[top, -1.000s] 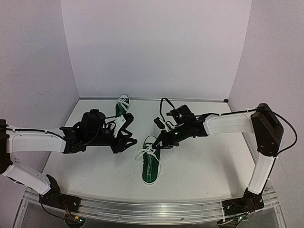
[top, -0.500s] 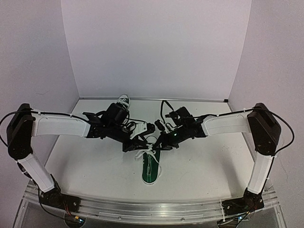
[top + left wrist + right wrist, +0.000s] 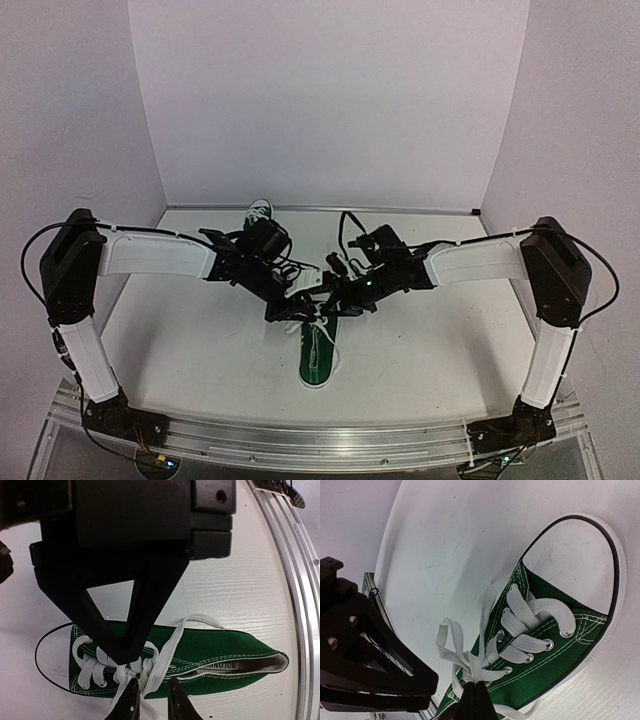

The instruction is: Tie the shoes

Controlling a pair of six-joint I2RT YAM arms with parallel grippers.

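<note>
Pinching a white lace [image 3: 476, 672] of the mid-bench shoe [image 3: 317, 362], our right gripper [image 3: 477, 699] is pressed together. Our left gripper [image 3: 152, 700] straddles another strand [image 3: 167, 652], slightly spread. We see the second shoe [image 3: 259, 213] by the bench's [image 3: 440, 345] far edge.

- One table [image 3: 190, 350].
- Two shoes: near shoe [image 3: 317, 362] at 6 o'clock from the table centre, far shoe [image 3: 259, 212] at 11.
- Two arms: left arm [image 3: 150, 256], right arm [image 3: 478, 260].
- Two grippers: left gripper [image 3: 152, 702], right gripper [image 3: 476, 700].
- One lace [image 3: 535, 609] on the near shoe.
</note>
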